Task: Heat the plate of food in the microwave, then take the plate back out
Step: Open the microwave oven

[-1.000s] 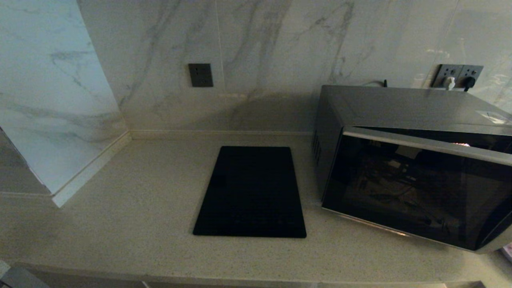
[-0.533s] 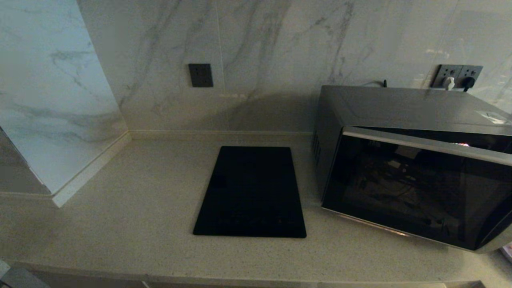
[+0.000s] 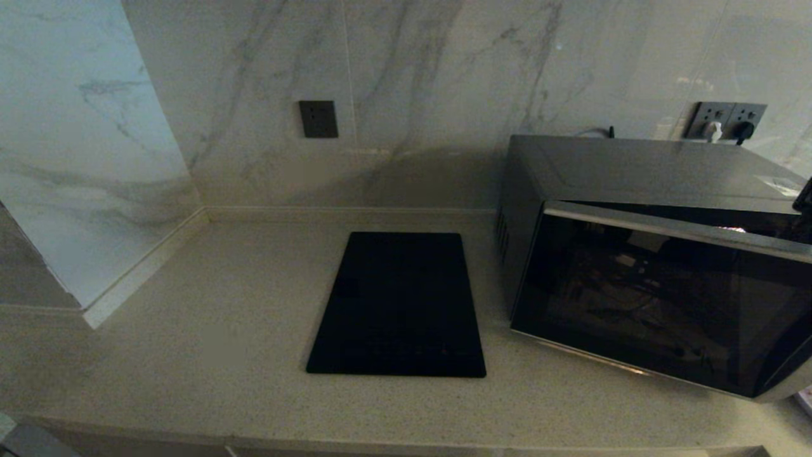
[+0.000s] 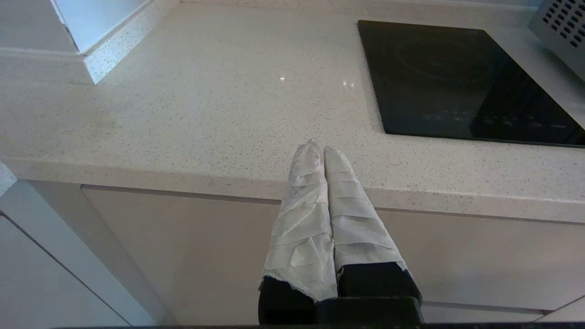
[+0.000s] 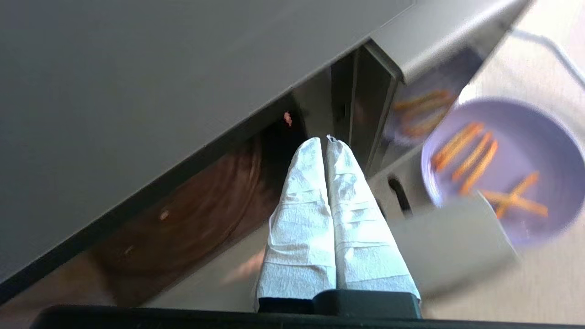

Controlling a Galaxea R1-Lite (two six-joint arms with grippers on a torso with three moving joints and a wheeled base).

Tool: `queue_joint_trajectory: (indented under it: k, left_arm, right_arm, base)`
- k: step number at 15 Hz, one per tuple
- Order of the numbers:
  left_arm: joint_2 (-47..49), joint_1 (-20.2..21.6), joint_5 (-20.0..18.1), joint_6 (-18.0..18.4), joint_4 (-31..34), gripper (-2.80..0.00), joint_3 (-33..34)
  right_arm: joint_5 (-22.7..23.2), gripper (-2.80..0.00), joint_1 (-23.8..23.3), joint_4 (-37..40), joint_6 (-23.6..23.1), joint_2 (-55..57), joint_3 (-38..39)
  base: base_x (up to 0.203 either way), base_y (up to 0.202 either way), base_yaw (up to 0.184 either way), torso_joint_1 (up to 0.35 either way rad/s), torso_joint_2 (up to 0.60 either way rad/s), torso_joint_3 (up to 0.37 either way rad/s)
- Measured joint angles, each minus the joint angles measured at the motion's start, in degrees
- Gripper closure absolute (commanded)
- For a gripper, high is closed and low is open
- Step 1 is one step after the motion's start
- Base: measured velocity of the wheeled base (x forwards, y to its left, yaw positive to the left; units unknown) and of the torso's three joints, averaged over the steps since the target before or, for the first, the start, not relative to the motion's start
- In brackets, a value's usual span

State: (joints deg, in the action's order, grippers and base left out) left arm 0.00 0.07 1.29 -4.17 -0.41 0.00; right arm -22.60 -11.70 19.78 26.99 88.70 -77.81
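- Step in hand: getting the microwave (image 3: 641,254) open; its door stands ajar; the right claw (image 5: 325,141), fingers pressed together and holding nothing, points into the gap at the door's edge
- The plate of food (image 5: 507,171) sits on the counter (image 3: 190,355) just beside the microwave
- Next: swing the door wide, then fetch the plate
- The left claw (image 4: 318,147), closed and empty, is parked at the counter's front edge

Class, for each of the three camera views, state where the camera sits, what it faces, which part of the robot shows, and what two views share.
Head view: high on the robot, looking down at the counter, black slab and microwave; a dark bit of arm at the right edge.
Left wrist view: low by the counter edge, facing the slab; shut left gripper.
Right wrist view: at the microwave's door gap, plate of food beside; shut right gripper.
Head and left wrist views share slab, counter and microwave.
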Motion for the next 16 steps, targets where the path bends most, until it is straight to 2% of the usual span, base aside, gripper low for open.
queue_joint_trajectory:
  k: [2, 8, 16]
  left_arm:
    - [0.00, 0.00, -0.02, -0.04, 0.00, 0.00, 0.00]
    - [0.00, 0.00, 0.00, 0.00, -0.01, 0.00, 0.00]
    - [0.00, 0.00, -0.02, -0.02, 0.00, 0.00, 0.00]
  right_arm:
    - [-0.24, 0.00, -0.06, -3.63, -0.61, 0.40, 2.42]
    - [0.06, 0.00, -0.09, -2.50, -0.37, -0.43, 4.63]
    - [-0.05, 0.00, 0.38, -2.29, -0.53, -4.63, 12.81]
  base:
    - [0.000, 0.000, 0.000, 0.000, 0.00, 0.000]
    - [0.000, 0.000, 0.000, 0.000, 0.00, 0.000]
    - [0.000, 0.000, 0.000, 0.000, 0.00, 0.000]
